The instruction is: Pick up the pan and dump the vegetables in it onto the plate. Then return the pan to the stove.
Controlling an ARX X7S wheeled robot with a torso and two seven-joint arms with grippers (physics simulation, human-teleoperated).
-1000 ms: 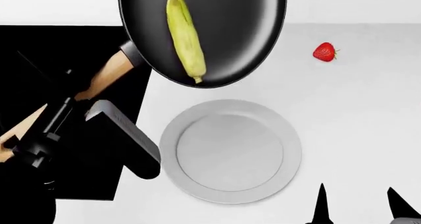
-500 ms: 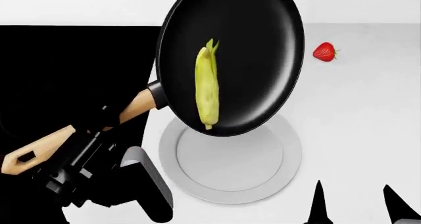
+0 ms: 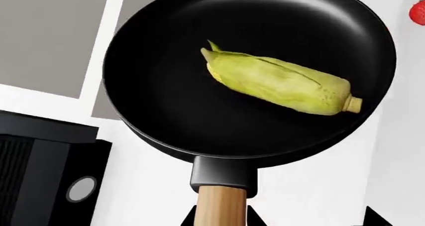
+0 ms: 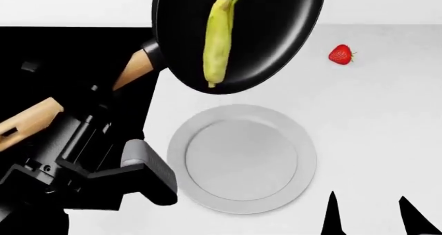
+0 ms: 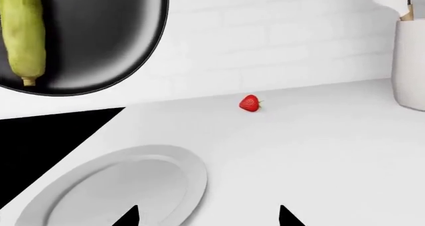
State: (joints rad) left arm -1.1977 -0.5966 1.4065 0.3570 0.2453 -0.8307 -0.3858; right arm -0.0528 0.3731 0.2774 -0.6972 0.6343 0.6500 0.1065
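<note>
You are in the dumping step: your left gripper [image 4: 103, 98] has the pan [image 4: 241, 33] lifted off the counter, its fingers pinching the wooden handle [image 4: 134, 69] partway along, and the pan hangs in the air beyond the far rim of the plate [image 4: 241, 160], not over its middle. The vegetables, a single corn cob [image 4: 219, 38], lie inside the pan, lengthwise across the black base with the stalk end toward the lower lip; in the left wrist view the corn cob [image 3: 282, 84] sits right of the pan's centre and rests with its stalk end against the side wall. The plate rests bare on the white counter just beside the stove [image 4: 76, 54], with the strawberry [image 4: 340, 54] well apart from it to the far right. Your right gripper [image 5: 207, 216] hovers low near the plate's near edge, its two fingertips spread with nothing between them, and it has no part in this step. Judging from how things lie, the pour has not yet landed anything, so the next move calls for bringing the pan's low lip back over the plate's flat well and tipping it more steeply, so the cob slides off stalk-first and drops inside the rim. Keep the lip close above the plate, since a cob rolling from height could bounce onto the counter. Only once the cob lies on the plate should you level the pan and carry it left to the black glass.
</note>
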